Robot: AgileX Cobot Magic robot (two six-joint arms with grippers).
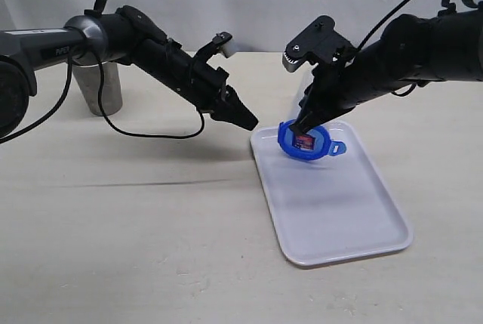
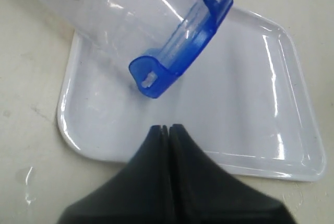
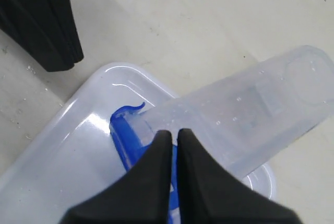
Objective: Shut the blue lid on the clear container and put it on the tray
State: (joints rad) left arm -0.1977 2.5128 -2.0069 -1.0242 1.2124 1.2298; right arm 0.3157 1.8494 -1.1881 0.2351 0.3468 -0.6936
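Leaning at a tilt, the clear container [image 3: 250, 109] carries the blue lid [image 1: 308, 143] on its mouth. The lid's lower edge rests on the tray [image 1: 339, 211], near the tray's 11 o'clock corner in the exterior view. The tray lies on the bench [image 1: 136, 226] at about 4 o'clock of that view.

A red-and-white sticker [image 1: 304, 141] shows on the lid's face, but its print is too small to read. Only 2 of the lid's snap tabs are clear; the others cannot be made out.

The right gripper [image 1: 302, 124] reaches in from 1 o'clock, its fingers pressed together and pinching the lid's upper edge. Its own fingers hide the exact contact in the right wrist view. In the exterior view the container's body is only a faint haze behind that gripper.

The left gripper [image 1: 250, 122], pressed together on nothing, hangs at 9 o'clock of the lid, near the tray's edge and apart from the lid. White lettering on the left arm is too blurred to read. A grey metal cup [image 1: 106, 90] stands at 10 o'clock, partly hidden behind that arm, and a black cable [image 1: 143, 134] droops below the arm.
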